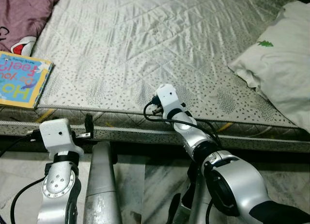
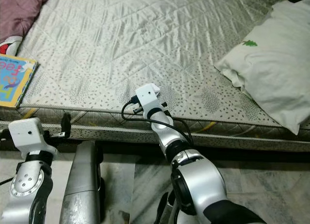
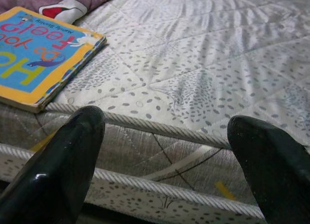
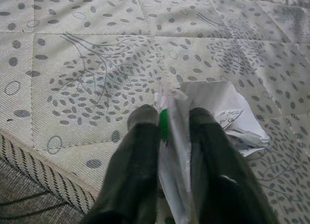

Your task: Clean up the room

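A crumpled white paper with a green mark is pinched between the two black fingers of my right gripper, just above the patterned mattress near its front edge. In the eye views the right wrist reaches over that edge, and the fingers are hidden behind it. My left gripper is open and holds nothing. It sits low in front of the mattress side, right of a colourful children's book lying at the bed's left front corner.
A purple garment lies at the bed's back left, behind the book. A white pillow with a small green tree print rests on the right side. The mattress middle is bare. Marble floor shows below.
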